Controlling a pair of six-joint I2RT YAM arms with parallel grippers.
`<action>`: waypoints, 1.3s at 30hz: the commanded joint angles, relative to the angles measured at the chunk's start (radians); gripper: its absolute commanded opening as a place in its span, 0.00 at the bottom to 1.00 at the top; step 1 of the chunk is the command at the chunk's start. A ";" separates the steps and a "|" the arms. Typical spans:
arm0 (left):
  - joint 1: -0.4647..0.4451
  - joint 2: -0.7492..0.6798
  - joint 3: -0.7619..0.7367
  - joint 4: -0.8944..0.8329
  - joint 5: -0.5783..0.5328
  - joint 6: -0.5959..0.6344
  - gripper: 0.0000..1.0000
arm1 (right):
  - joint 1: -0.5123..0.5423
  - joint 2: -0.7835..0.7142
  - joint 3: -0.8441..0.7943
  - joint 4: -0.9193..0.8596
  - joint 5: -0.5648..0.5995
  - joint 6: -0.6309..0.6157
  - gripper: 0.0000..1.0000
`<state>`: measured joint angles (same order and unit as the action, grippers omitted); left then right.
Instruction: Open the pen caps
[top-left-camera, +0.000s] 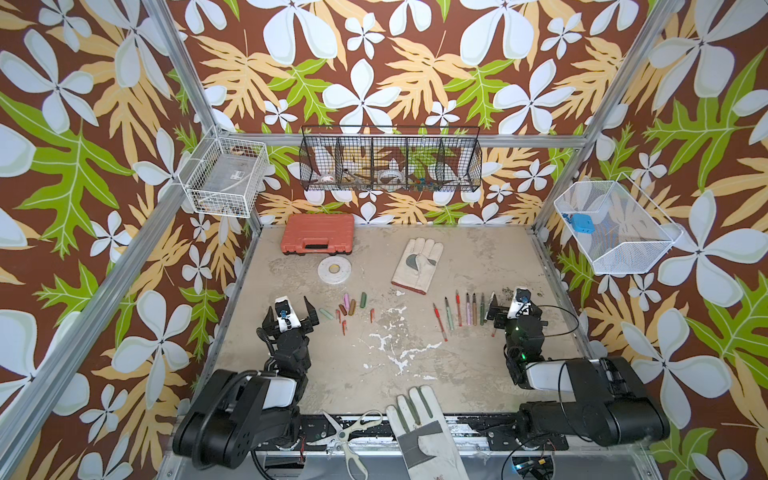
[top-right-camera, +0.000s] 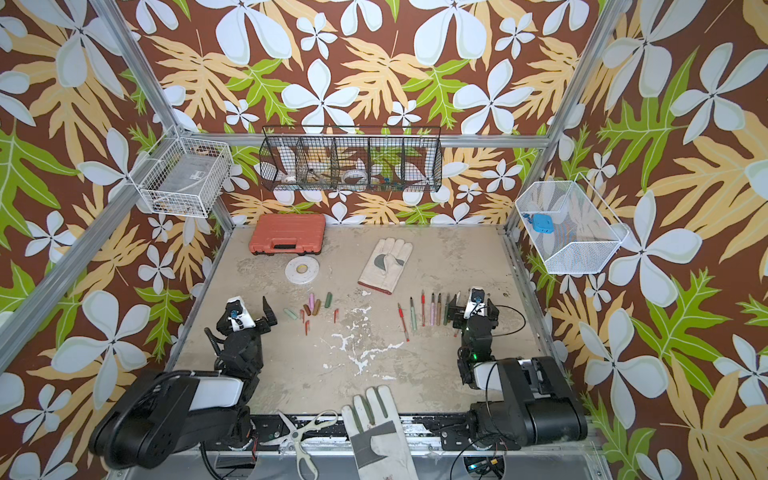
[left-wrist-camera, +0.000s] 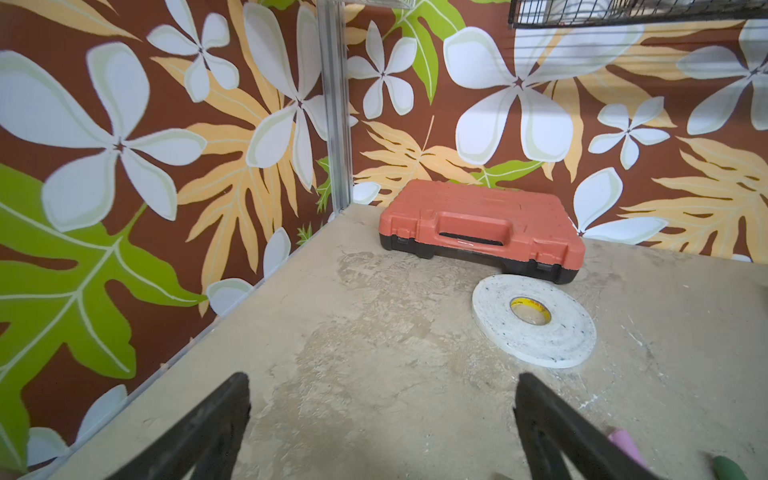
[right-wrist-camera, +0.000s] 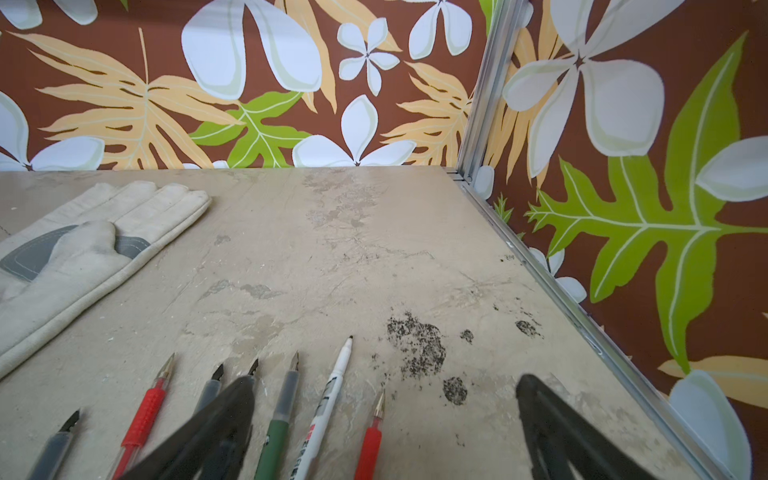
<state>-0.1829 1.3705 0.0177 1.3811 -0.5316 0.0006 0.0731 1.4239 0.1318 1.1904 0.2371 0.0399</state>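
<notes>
The pen caps (top-left-camera: 347, 309) lie bunched by the left pincer (left-wrist-camera: 380, 378) and the bare-tipped pens (top-left-camera: 461, 313) ranked beside the right pincer (right-wrist-camera: 386, 380), seemingly sorted apart once uncapped, both pincers wide and empty.

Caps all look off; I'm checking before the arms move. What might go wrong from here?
The right gripper, open, hovers over the right end of the uncapped pens; lowering it may knock them. The left gripper, open, is close beside the pen caps, which may roll if nudged.
</notes>
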 joint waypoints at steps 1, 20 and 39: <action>0.006 0.122 0.018 0.224 0.108 0.011 1.00 | 0.000 0.042 0.024 0.093 -0.042 -0.018 0.98; 0.053 0.087 0.112 -0.028 0.185 -0.036 1.00 | -0.042 0.046 0.072 0.005 -0.150 -0.005 1.00; 0.051 0.088 0.103 -0.009 0.190 -0.030 1.00 | -0.041 0.045 0.073 0.005 -0.150 -0.006 1.00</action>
<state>-0.1318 1.4605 0.1238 1.3369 -0.3393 -0.0250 0.0311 1.4715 0.2039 1.1809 0.0853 0.0257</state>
